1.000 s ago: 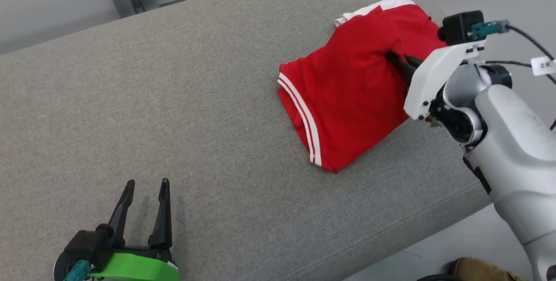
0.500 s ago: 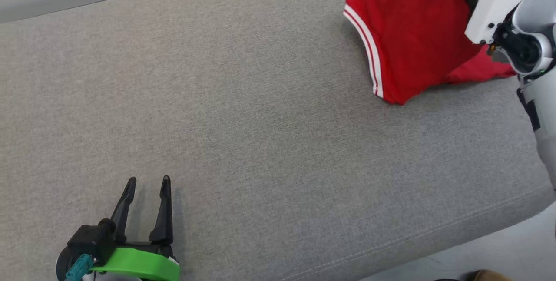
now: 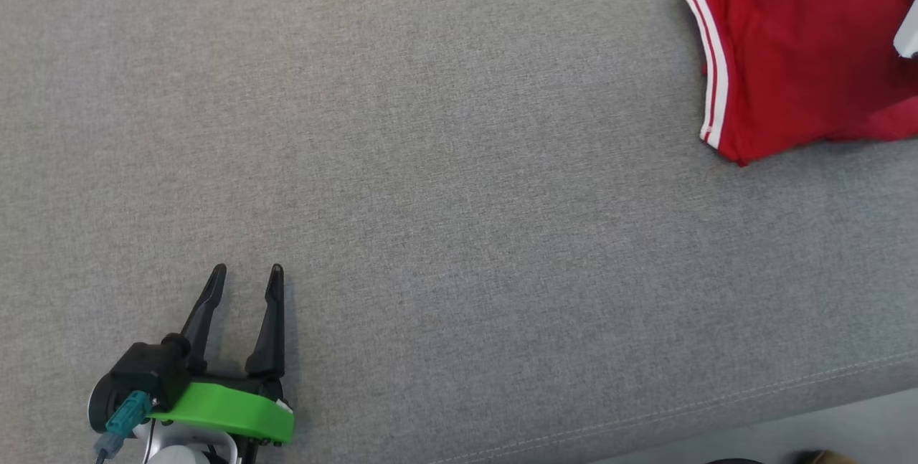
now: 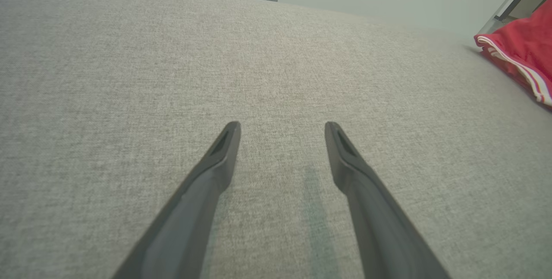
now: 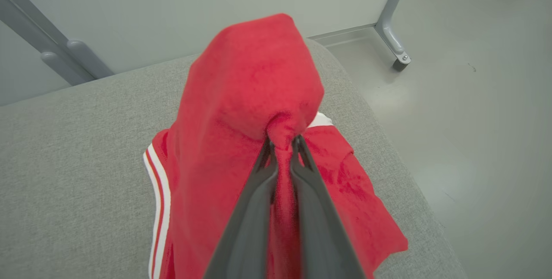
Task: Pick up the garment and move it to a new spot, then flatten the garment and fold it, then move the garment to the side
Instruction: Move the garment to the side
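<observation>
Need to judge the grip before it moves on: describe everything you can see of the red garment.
The red garment looks like soft, slightly fuzzy knit, with two white stripes along one hem and a bit of white at its far side. It is crumpled, not flat: the right gripper is shut on a pinched fold, holding up a bunched peak, while the rest drapes onto the grey cushion near its rounded end.

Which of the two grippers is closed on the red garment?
The right gripper: its fingers pinch a fold of the red garment. The left gripper stands open, empty, over the grey cushion.
</observation>
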